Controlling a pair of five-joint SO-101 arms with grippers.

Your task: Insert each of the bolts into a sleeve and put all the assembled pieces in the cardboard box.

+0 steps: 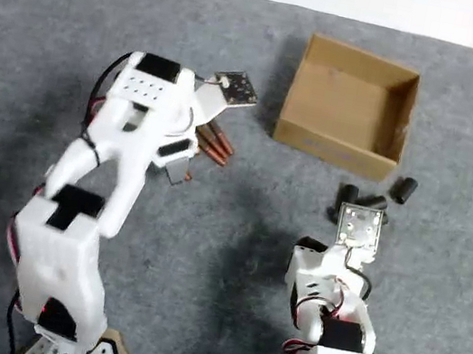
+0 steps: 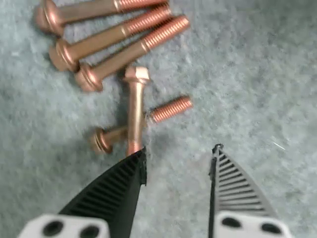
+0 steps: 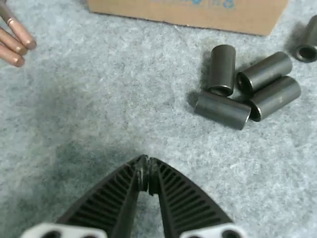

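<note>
Several copper bolts (image 2: 114, 42) lie on the grey carpet; three lie side by side, and one bolt (image 2: 134, 111) lies across another. My left gripper (image 2: 178, 151) is open just short of them, one fingertip (image 2: 138, 161) above the crossed bolt's threaded end. In the high view the bolts (image 1: 216, 143) lie left of the cardboard box (image 1: 348, 105). Several dark sleeves (image 3: 245, 84) lie in a cluster on their sides, with one more sleeve (image 3: 307, 42) apart near the box (image 3: 188, 12). My right gripper (image 3: 147, 171) is shut and empty, short of the cluster.
The box stands open at the back with nothing visible inside. A lone sleeve (image 1: 404, 189) lies right of the cluster, below the box's front right corner. Bare carpet lies between the two arms.
</note>
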